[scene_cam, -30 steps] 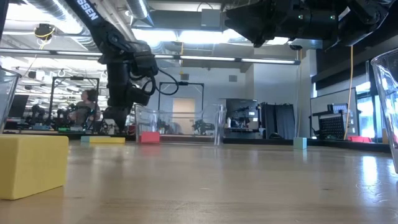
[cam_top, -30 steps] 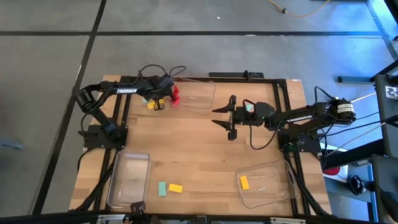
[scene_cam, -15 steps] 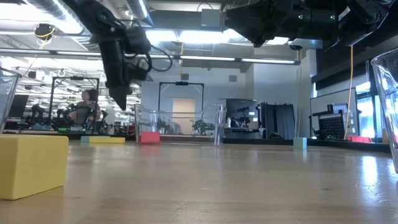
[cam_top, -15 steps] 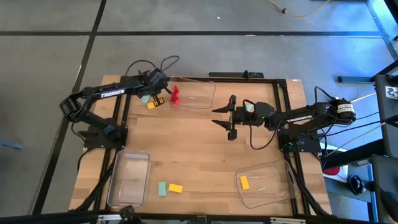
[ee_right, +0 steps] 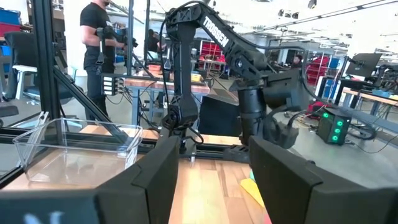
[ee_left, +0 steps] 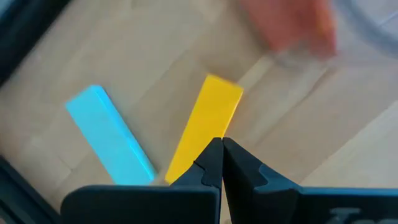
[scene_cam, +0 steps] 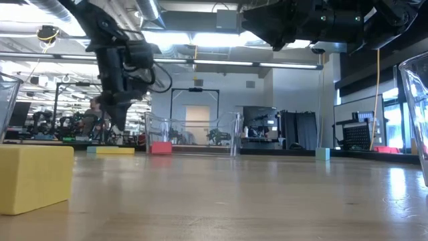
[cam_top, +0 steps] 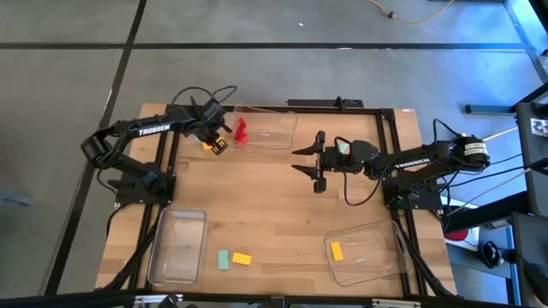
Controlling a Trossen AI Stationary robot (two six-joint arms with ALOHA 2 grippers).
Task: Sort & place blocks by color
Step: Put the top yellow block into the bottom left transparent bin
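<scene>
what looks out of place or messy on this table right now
Blocks lie loose outside the clear trays: a yellow bar and a pale teal bar splayed at angles under the left gripper, which is shut and empty, plus a teal block and yellow block beside the near-left tray.

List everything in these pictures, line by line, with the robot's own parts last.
table: one, light wood, under everything
far tray: one, clear, far edge
left tray: one, clear, near left corner
right tray: one, clear, near right corner
red block: one, red, inside the far tray
yellow bar: one, yellow, below the left hand
teal bar: one, teal, beside the yellow bar
yellow block: one, yellow, by the left tray
teal block: one, teal, next to it
tray block: one, yellow, inside the right tray
people: several, in the room behind
left hand: shut, empty, over the yellow bar
right hand: open, mid-table
</scene>
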